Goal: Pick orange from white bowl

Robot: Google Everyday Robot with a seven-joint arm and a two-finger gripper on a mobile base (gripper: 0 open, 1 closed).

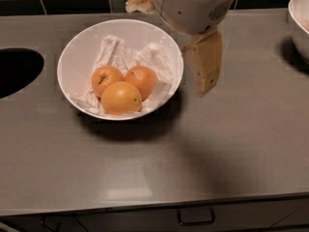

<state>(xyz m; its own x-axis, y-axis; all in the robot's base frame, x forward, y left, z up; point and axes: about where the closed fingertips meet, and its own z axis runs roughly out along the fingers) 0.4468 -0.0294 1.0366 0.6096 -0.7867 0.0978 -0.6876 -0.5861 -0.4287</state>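
The white bowl (pixel 77 47) stands on the grey counter, left of centre, lined with crumpled white paper. Three oranges lie together in its front half. The orange (pixel 105 79) with the dark stem dimple is the left one. A deeper-orange one (pixel 143 79) lies to its right and a larger paler one (pixel 120 98) in front. My gripper (pixel 204 64) hangs above the counter just right of the bowl's right rim, beside the bowl and apart from the fruit. It holds nothing that I can see.
A dark round opening (pixel 17 71) is cut into the counter at the left edge. Another white bowl (pixel 298 25) stands at the far right edge. A drawer handle (pixel 195 217) shows below the counter's front edge.
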